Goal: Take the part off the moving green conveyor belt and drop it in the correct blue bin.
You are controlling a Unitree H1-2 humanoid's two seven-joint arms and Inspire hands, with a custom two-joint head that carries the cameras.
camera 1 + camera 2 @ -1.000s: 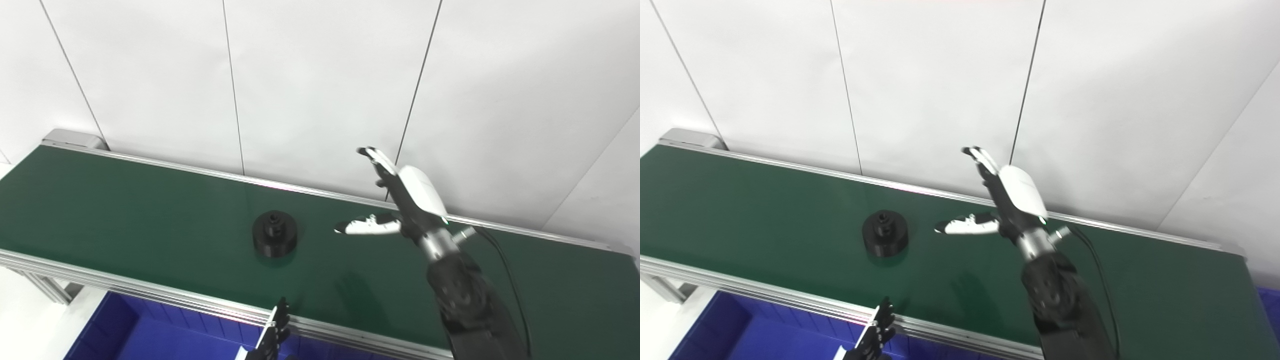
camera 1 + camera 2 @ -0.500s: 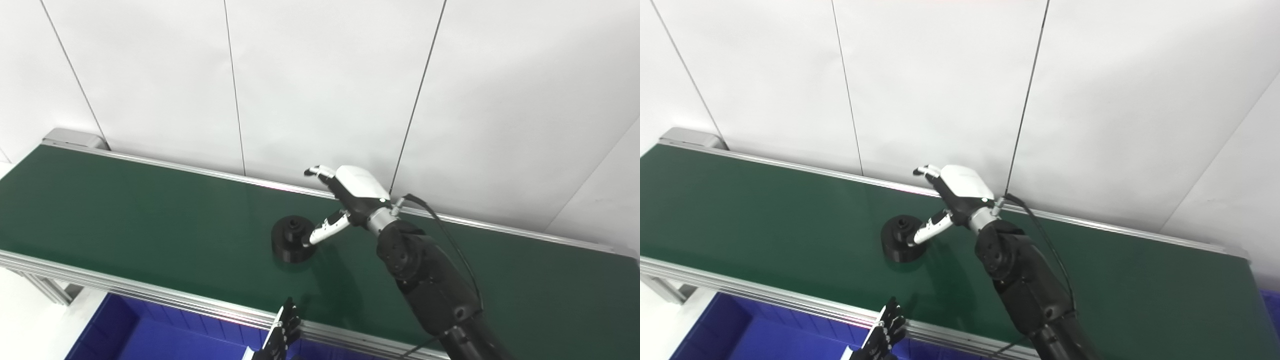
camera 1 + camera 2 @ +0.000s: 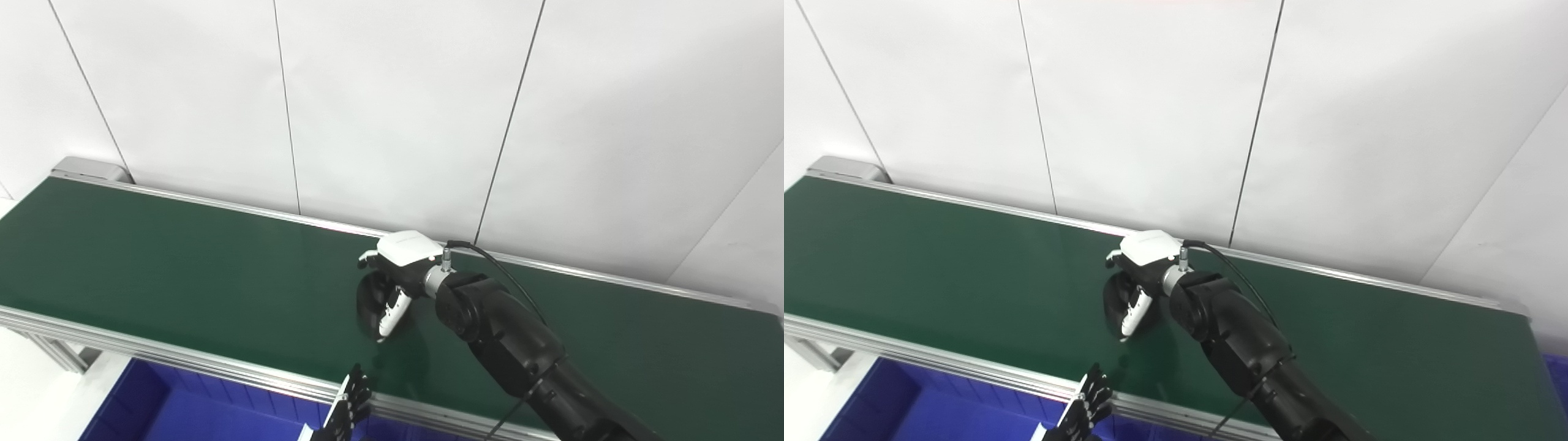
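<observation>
One blue bin corner [image 3: 1557, 367] beyond conveyor belt [image 3: 937, 257], right-eye view only.

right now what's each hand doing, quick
Left hand: open, fingers spread, holding nothing, low at the near belt edge.
Right hand: wrapped over the black round part; a firm grip cannot be told.

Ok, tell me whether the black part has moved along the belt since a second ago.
Yes. The black part has travelled rightward along the green conveyor belt, and now sits under the right hand.
</observation>
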